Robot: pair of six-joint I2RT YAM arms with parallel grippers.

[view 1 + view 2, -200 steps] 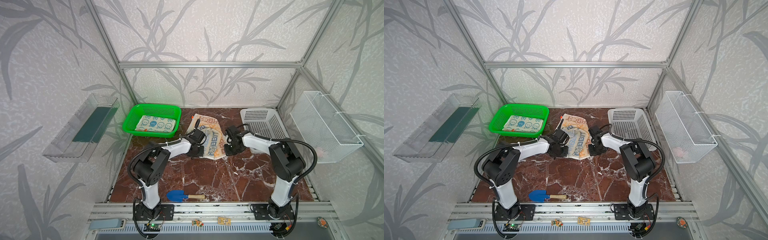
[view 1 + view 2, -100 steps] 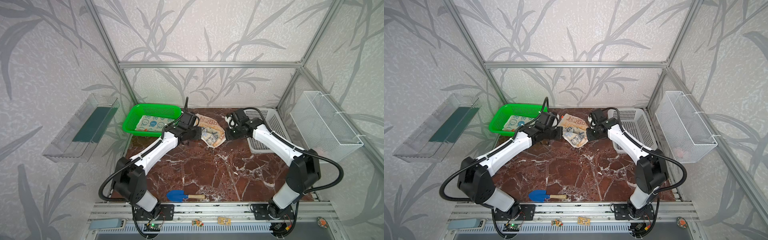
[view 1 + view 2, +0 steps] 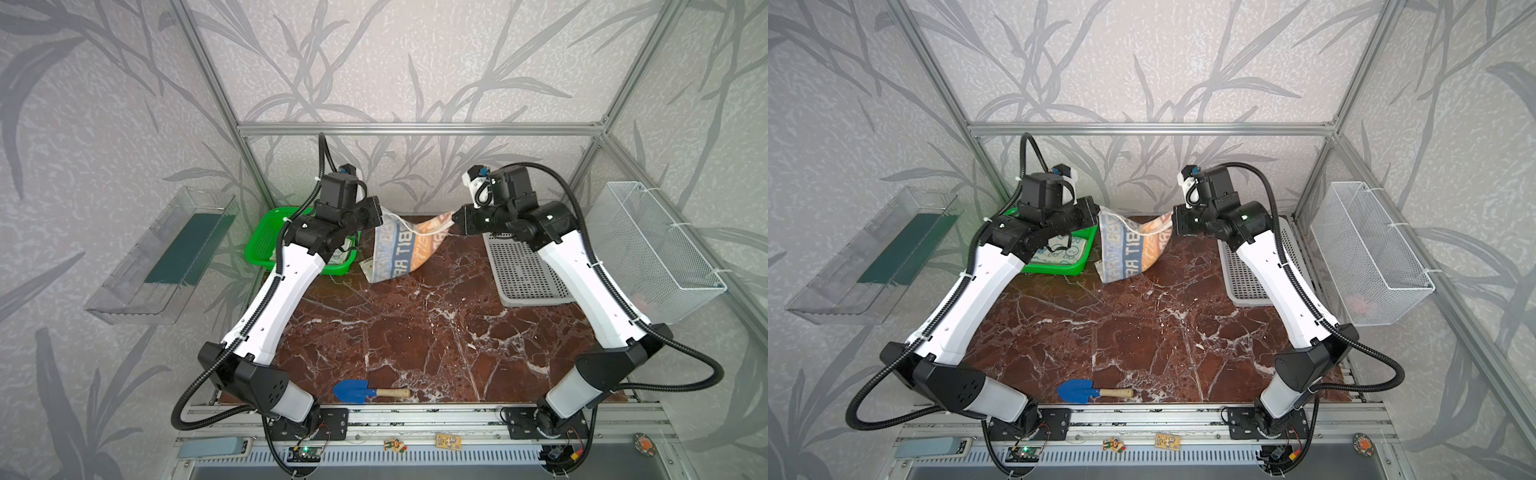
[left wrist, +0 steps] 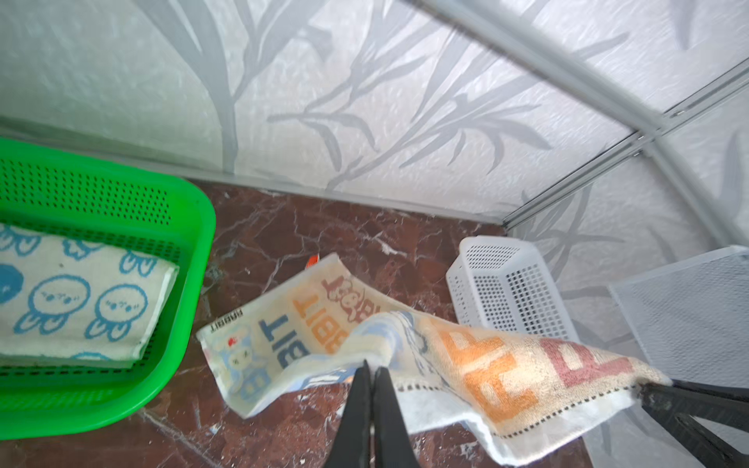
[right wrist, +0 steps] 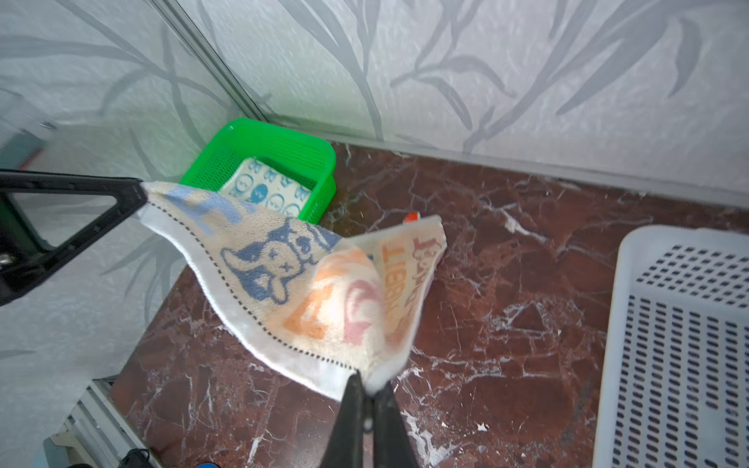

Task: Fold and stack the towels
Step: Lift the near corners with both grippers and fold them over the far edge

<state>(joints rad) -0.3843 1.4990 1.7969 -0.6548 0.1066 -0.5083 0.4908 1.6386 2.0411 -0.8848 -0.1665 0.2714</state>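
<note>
Currently held: striped RABBIT towel [image 3: 397,253], slung in the air between my claws, its lower end hanging down to the bench [image 3: 415,332]. Left claw [image 4: 373,366] is pinched tight on one top corner, right claw [image 5: 371,381] on the other.

Risk, as I judge it: thin corner grips could slip if I stretch hard, and the cloth would drop crumpled.

Materials: looped terry with a flat stitched hem. A folded blue-bunny towel [image 4: 81,300] lies in the green perforated plastic basket [image 4: 198,227].
</note>
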